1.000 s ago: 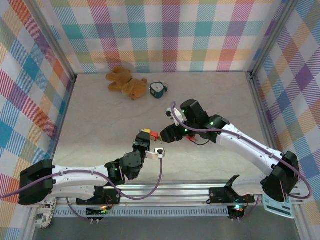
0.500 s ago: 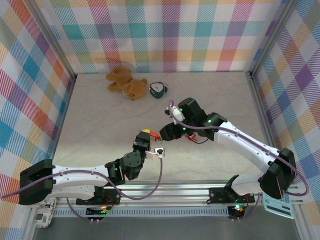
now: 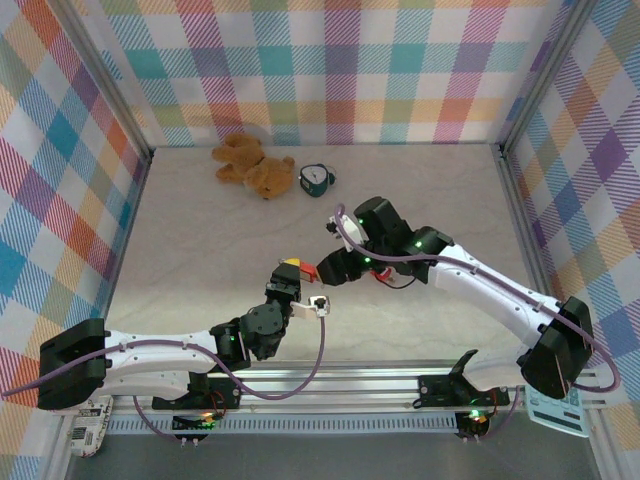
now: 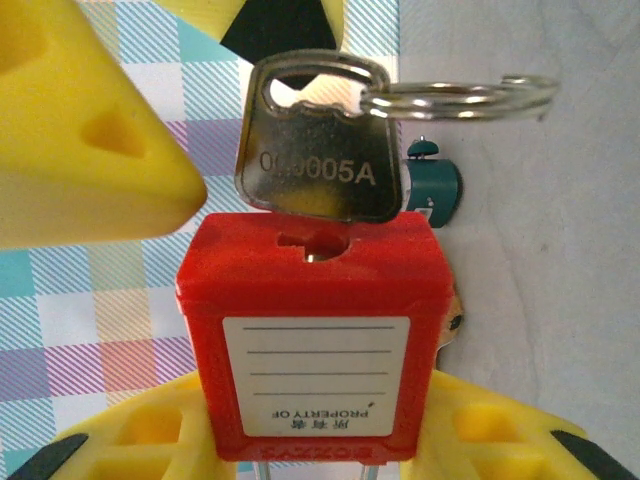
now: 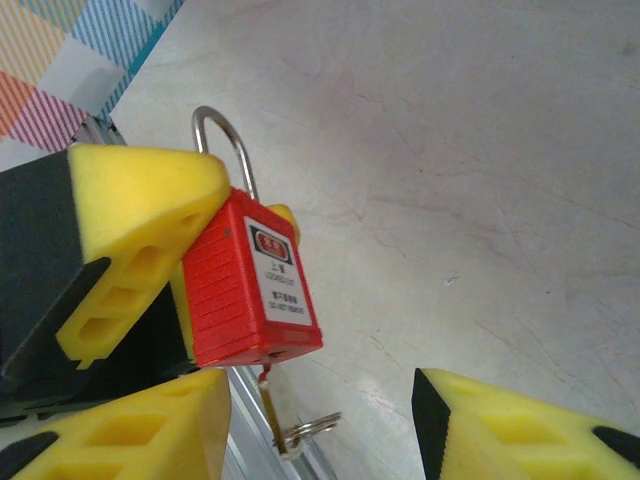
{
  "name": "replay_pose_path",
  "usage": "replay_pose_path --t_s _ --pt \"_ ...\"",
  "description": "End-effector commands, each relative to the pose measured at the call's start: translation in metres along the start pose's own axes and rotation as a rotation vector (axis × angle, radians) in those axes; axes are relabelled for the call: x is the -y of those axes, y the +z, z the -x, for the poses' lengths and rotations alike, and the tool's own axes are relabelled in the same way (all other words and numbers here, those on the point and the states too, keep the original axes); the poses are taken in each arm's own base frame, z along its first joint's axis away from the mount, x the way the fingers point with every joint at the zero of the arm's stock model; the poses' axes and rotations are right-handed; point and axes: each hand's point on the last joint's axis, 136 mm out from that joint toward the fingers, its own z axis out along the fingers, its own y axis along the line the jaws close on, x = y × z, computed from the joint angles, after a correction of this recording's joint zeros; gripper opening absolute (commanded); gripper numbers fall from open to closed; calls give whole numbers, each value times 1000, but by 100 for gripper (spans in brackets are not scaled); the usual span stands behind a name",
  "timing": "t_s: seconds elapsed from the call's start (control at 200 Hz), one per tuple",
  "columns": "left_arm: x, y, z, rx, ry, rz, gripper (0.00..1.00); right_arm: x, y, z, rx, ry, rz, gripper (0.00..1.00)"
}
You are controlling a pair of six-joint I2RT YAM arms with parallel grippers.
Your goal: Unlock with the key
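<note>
Two hands close together: left hand [image 3: 291, 271] clamps red padlock [image 4: 315, 340], key [image 4: 315, 170] in its keyhole, right hand [image 5: 320, 400] spread open either side of key.

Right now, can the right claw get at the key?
Probably yes. The key sticks out of the padlock's end, its head and ring bare, and it hangs between the tips of the open right claw. The left claw grips only the padlock body, clear of that end.

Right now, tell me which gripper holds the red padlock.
The left gripper: it clamps the red plastic padlock, while the right gripper stands open by the silvery metal key.
</note>
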Motion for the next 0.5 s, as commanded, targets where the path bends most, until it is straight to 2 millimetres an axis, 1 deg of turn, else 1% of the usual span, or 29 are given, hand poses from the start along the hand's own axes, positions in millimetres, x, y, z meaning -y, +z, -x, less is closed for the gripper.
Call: replay_pose_path --t_s 0.0,0.13,0.2,0.35,0.495 --pt "-15 -1 2 -6 -72 43 0 -8 -1 1 -3 -37 24 52" --pt "-16 -2 0 -10 -70 44 0 -5 0 3 2 -28 4 52" --pt "-16 -2 0 -9 -73 46 0 2 1 5 1 -18 -35 52" --pt "-19 -3 -1 -10 -80 50 0 10 6 -1 -31 -5 -63 51" --pt "-19 -4 -1 -7 -82 52 0 16 3 1 -16 9 -91 51"
